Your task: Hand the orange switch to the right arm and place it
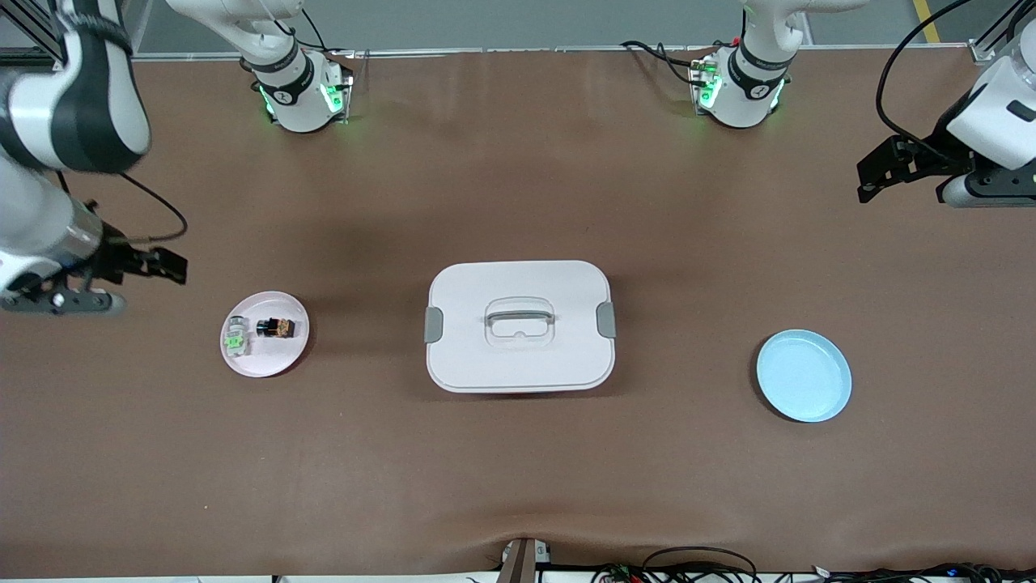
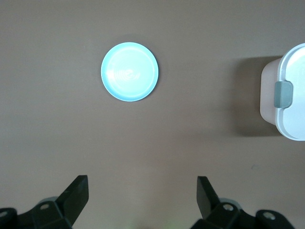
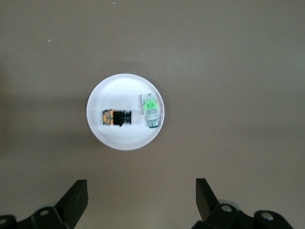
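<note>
Both the left gripper (image 1: 882, 170) and the right gripper (image 1: 158, 265) hung wide open and empty; a grasp risked catching the clear green-centred block (image 1: 235, 338) lying just beside the tiny black orange switch (image 1: 277, 328) on the round pink plate (image 1: 267, 366).

A round light-blue plate (image 2: 129, 71) lies on the brown table (image 2: 57, 143), well apart from a white lidded box (image 2: 291, 90); the left gripper (image 2: 143, 195) hangs open.

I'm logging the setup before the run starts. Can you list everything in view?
orange switch: one, black with orange, on the pink plate.
green switch: one, clear with green, beside it on that plate.
pink plate: one, toward the right arm's end.
lidded box: one, white with grey latches, table centre.
blue plate: one, light blue, bare, toward the left arm's end.
right gripper: black, open, hanging above the table near the pink plate.
left gripper: black, open, waiting over its end.
</note>
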Tool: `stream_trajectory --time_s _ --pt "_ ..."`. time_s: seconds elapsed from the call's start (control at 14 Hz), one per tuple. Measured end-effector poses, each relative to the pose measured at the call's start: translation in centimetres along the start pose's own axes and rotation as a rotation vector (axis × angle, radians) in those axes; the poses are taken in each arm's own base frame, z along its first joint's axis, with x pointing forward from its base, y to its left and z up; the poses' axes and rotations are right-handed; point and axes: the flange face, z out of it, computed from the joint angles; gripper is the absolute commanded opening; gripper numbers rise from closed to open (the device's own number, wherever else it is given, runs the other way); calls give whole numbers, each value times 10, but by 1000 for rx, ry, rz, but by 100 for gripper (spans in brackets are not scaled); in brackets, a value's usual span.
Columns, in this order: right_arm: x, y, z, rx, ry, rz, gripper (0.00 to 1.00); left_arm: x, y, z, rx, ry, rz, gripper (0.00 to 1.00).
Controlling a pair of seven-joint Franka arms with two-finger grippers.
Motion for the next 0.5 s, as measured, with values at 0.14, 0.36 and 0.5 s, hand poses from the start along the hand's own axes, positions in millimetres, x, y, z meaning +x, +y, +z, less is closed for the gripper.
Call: stream_trajectory --time_s 0.14,0.36,0.5 --pt "-30 4 -41 15 1 7 100 0 -6 0 -3 0 5 100" --pt "-64 5 -83 29 16 17 100 0 -11 -2 -4 3 13 100" --pt "-74 7 -106 30 32 21 100 -2 -10 -3 -5 5 14 100"
